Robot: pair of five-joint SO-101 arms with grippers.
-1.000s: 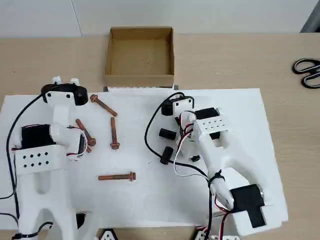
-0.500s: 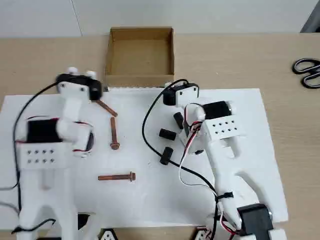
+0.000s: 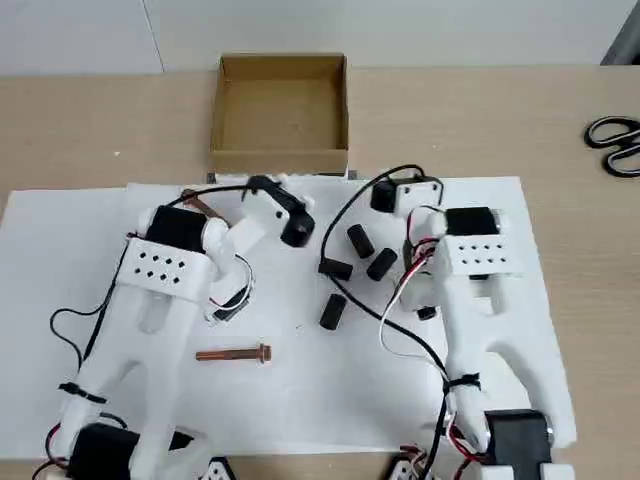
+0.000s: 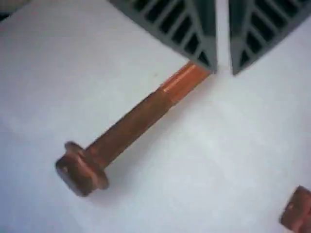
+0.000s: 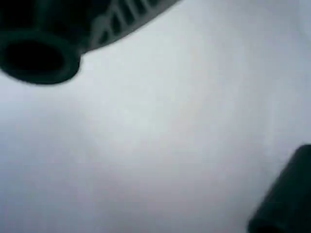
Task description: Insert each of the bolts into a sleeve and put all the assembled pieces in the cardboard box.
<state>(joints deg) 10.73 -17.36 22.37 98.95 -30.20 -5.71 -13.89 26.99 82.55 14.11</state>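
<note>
A copper bolt (image 4: 131,124) lies flat on the white sheet (image 4: 73,58), its threaded end stopping right at the tip of one jaw of the left gripper (image 4: 223,71). It sits beside the gap rather than in it. The jaws stand narrowly apart, with bare sheet between them and nothing held. Within the past second the left gripper has swung from the sheet's left side toward the far middle, just short of the empty box (image 3: 280,160). The right gripper (image 3: 402,197) has drawn right and farther off, uncovering black sleeves (image 3: 360,240) between the arms; it grips another. A first bolt pickup looks imminent, with nothing assembled. A second bolt (image 3: 235,353) lies nearer.
</note>
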